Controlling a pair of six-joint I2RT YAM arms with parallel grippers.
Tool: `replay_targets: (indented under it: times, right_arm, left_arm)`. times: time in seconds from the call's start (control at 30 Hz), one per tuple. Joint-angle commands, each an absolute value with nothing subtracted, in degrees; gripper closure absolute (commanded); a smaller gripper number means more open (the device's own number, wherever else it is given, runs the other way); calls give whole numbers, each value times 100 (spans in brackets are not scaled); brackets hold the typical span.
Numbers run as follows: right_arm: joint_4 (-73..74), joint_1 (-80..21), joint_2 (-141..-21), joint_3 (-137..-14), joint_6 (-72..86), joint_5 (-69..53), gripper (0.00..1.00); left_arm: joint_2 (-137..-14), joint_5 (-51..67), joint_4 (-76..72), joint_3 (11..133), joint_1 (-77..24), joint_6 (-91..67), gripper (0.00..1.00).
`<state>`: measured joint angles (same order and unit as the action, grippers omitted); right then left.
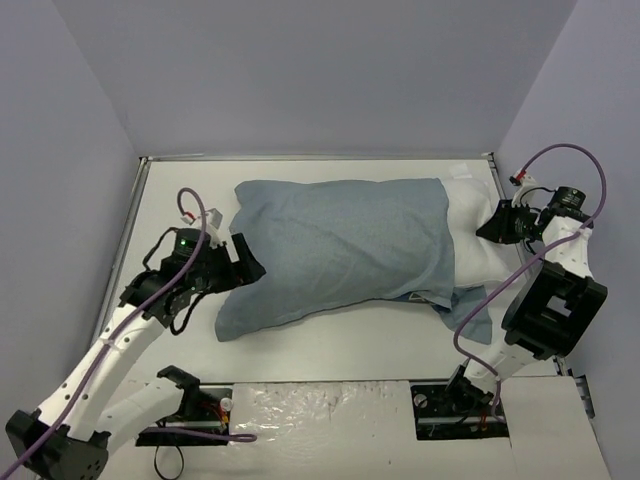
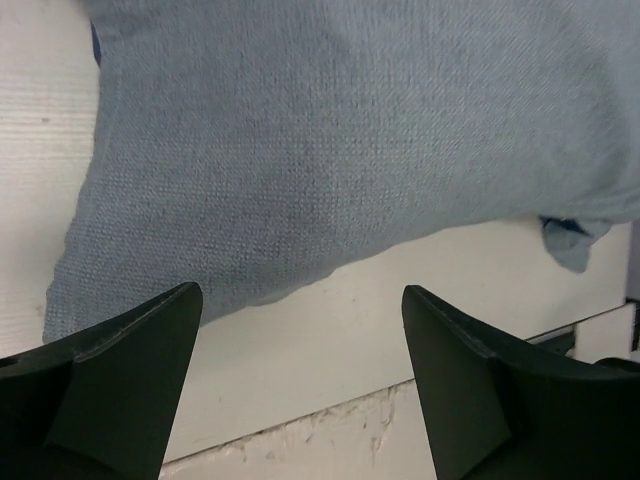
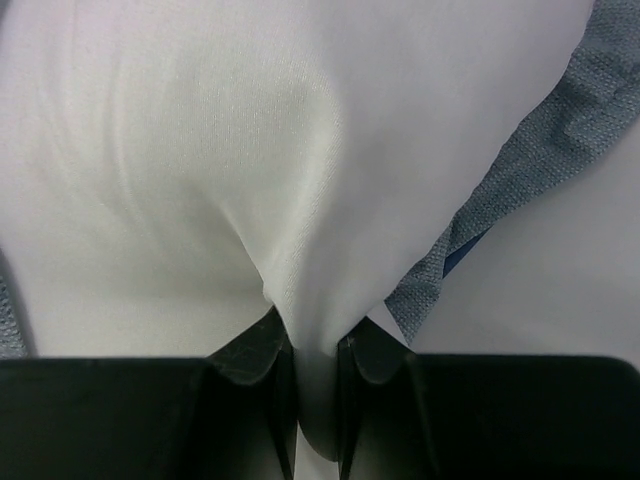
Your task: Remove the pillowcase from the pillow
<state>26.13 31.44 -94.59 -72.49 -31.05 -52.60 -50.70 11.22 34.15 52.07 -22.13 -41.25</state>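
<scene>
The pillowcase (image 1: 335, 250) lies grey-blue side up across the middle of the table and covers most of the pillow (image 1: 472, 235), whose white end sticks out at the right. My right gripper (image 1: 497, 224) is shut on that white end; in the right wrist view the pillow (image 3: 300, 150) is pinched between my fingers (image 3: 250, 350), with the pillowcase's edge (image 3: 520, 180) trailing at the right. My left gripper (image 1: 248, 262) is open and empty at the pillowcase's left end; in the left wrist view the pillowcase (image 2: 340, 140) lies just beyond my fingertips (image 2: 150, 330).
The white table (image 1: 340, 345) has raised edges at the left (image 1: 133, 230) and back. A loose flap of the pillowcase (image 1: 470, 315) lies on the table near the right arm. Grey walls close in on three sides.
</scene>
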Motion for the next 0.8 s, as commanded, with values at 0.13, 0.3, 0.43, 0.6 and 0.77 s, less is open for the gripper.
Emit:
replay_targets:
  times: [0.13,0.3,0.43,0.6,0.77]
  right_arm:
    - [2900,3147,-9633,-7506,-3313,-5845,87]
    - [2935,3094,-9650,-7479,-3366,-5801,87]
    - [2997,3067,-9633,-7453,-3428,-5775,87]
    - [3015,3059,-9624,-7392,-3472,-5748,86]
    - [3067,3059,-9677,-7365,-3524,-5766,86]
  left_arm:
    - [-6106,-350,4552,5950,-3453,-4026,20]
    - [-6486,-685,4211,5731,-3595,-3903,20]
    - [-6749,-730,3658,5354,-3604,-3701,25]
    - [-6934,-379,2657,5036,-3604,-3516,39]
    - [-6952,0,2110,4730,-3595,-3323,73]
